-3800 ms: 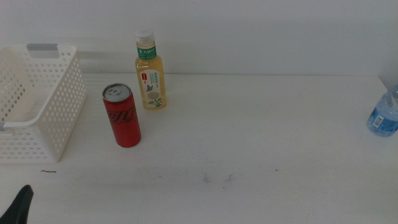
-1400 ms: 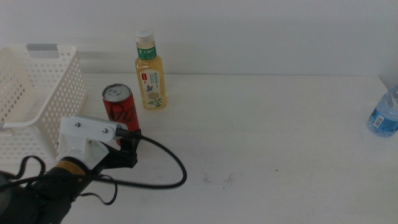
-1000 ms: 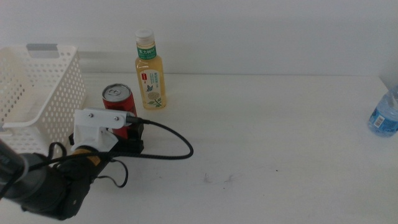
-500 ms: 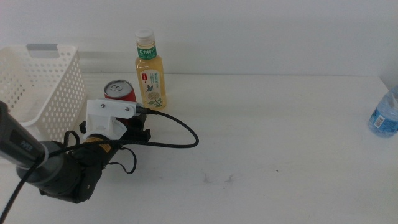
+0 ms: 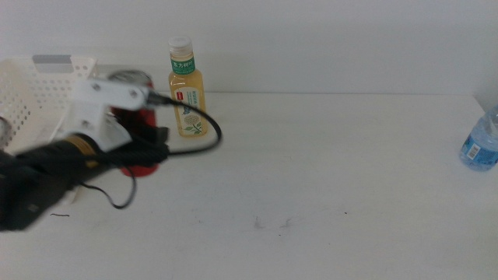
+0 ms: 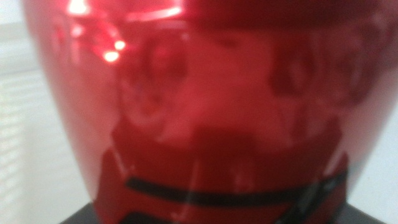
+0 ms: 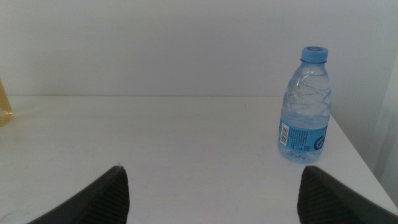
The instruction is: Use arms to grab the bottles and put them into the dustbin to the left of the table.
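Note:
My left gripper (image 5: 146, 149) is shut on the red soda can (image 5: 142, 118) and holds it off the table (image 5: 327, 179), right beside the near wall of the white dustbin (image 5: 27, 93). The can (image 6: 199, 106) fills the left wrist view, blurred. The yellow tea bottle (image 5: 187, 89) stands upright just right of the can. The clear blue-capped water bottle (image 5: 481, 144) stands at the table's far right edge; it also shows in the right wrist view (image 7: 305, 106). My right gripper (image 7: 211, 193) is open and empty, well short of the water bottle.
The left arm's white housing (image 5: 105, 105) and black cable (image 5: 204, 132) hang over the table's left part, the cable looping close to the tea bottle. Faint scuff marks (image 5: 272, 224) lie near the table's front middle.
My left arm came in from the lower left, closed on the red can, and has lifted it up and left toward the dustbin. The two bottles have not moved.

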Controlling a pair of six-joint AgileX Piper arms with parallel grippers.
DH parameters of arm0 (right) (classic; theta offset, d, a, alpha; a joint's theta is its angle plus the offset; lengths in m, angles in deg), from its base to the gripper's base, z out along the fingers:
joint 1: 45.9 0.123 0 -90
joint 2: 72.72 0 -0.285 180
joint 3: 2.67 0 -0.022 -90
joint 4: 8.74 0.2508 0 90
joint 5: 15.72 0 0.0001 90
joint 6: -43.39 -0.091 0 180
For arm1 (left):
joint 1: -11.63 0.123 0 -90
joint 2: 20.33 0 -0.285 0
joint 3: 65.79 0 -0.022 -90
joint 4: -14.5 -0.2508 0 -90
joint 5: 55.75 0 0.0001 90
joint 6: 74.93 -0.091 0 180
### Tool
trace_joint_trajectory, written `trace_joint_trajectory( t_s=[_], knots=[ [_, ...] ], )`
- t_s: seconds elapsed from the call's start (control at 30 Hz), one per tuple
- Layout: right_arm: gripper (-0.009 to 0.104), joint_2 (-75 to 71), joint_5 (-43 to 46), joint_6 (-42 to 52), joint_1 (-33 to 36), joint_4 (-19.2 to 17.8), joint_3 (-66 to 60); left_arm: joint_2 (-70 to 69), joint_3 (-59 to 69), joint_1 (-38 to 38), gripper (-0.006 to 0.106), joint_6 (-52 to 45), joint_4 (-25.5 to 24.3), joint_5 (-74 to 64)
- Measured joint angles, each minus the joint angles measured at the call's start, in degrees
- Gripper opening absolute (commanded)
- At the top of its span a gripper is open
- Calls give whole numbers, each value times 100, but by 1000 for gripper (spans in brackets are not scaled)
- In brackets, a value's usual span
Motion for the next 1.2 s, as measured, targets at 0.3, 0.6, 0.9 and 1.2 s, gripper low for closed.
trace_joint_trajectory(
  t_s=[0.3,0.6,0.9,1.2],
  knots=[
    [88,0,0,0,0,0,0,-1159,-2057,74,-2,-283,250,-4963],
    [88,0,0,0,0,0,0,69,-4456,1619,-2,-2317,1200,-7247],
    [88,0,0,0,0,0,0,1826,-5473,2869,-2,-3420,1804,-7227],
    [88,0,0,0,0,0,0,3040,-5497,2906,26,-3435,1742,-6722]
  ],
)
